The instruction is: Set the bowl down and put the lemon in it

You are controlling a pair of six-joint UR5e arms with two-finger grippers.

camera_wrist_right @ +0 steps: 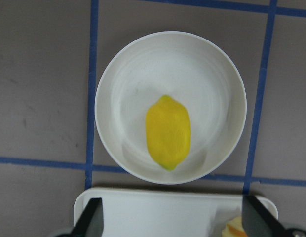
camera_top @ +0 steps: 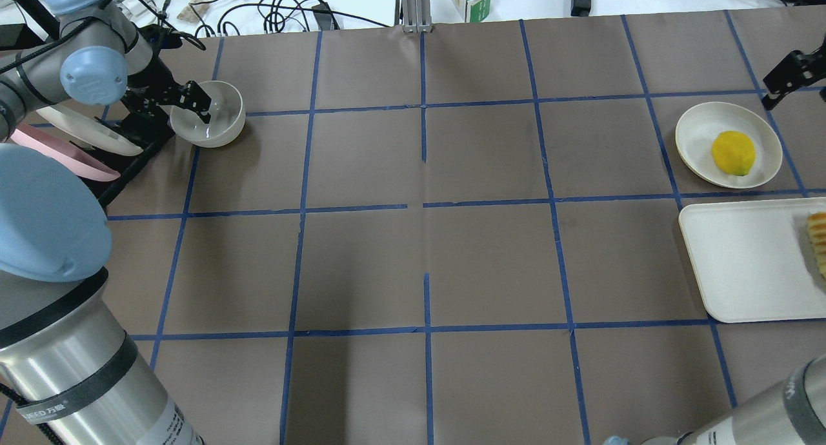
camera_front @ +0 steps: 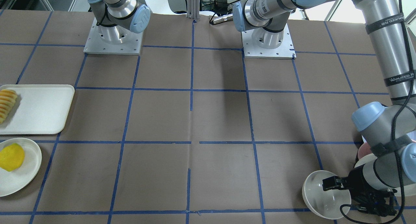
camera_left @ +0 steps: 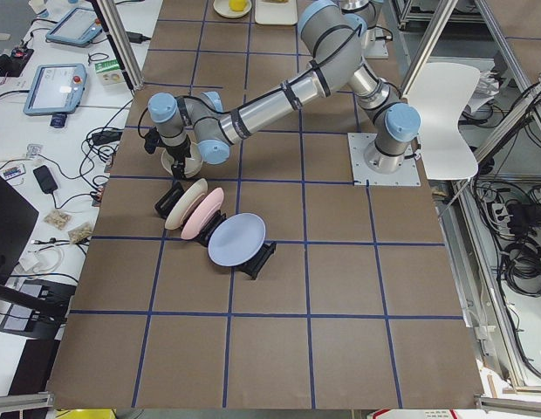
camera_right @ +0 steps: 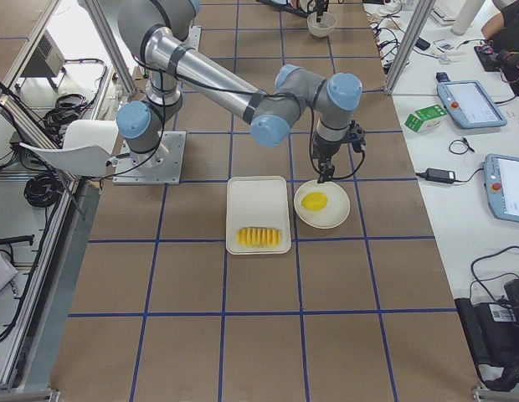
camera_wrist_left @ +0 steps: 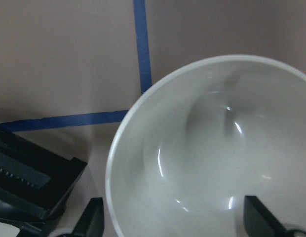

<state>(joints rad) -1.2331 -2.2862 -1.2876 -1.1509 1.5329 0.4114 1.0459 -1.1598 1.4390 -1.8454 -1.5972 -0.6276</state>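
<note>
The off-white bowl (camera_top: 216, 126) stands at the table's far left, beside the plate rack; it also shows in the left wrist view (camera_wrist_left: 207, 158). My left gripper (camera_wrist_left: 175, 219) is open and straddles the bowl's near wall, with one finger inside and one outside. The yellow lemon (camera_wrist_right: 168, 132) lies on a shallow cream plate (camera_wrist_right: 123, 98) at the far right, also seen from overhead (camera_top: 733, 152). My right gripper (camera_wrist_right: 175, 219) is open and empty, hovering above the plate's edge and apart from the lemon.
A black rack with cream and pink plates (camera_top: 77, 142) stands just left of the bowl. A white tray (camera_top: 742, 264) with ridged sliced food (camera_top: 818, 238) lies next to the lemon's plate. Blue tape lines grid the brown table.
</note>
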